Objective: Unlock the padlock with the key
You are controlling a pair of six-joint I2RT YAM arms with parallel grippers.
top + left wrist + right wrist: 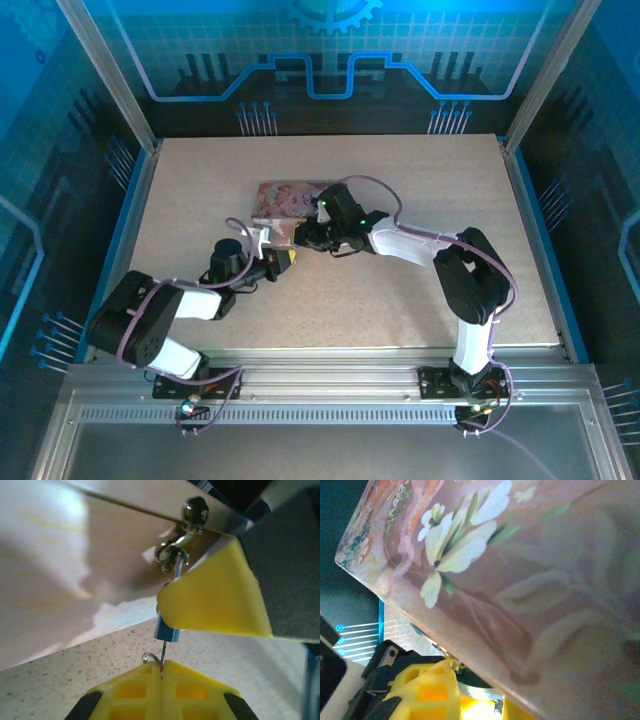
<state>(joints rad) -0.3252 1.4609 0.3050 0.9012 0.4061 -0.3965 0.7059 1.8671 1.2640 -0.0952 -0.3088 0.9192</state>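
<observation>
White light falls from above on the speckled beige counter (420,300), leaving soft shadows under the arms, and the backlit blue wall panels (320,60) add a blue glow. In the left wrist view the pale pink box (50,555) is washed out, blurred and crossed by grey shadow. The yellow-fingered left end effector (161,672) is soft, while the tiny dark-blue padlock (166,630) and thin metal key (162,657) are sharper. The right wrist view is dim, with white glare at the bottom.

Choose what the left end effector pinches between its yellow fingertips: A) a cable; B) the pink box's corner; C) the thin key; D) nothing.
C: the left wrist view shows the left end effector shut on the key, whose shaft reaches up to the blue padlock.
</observation>
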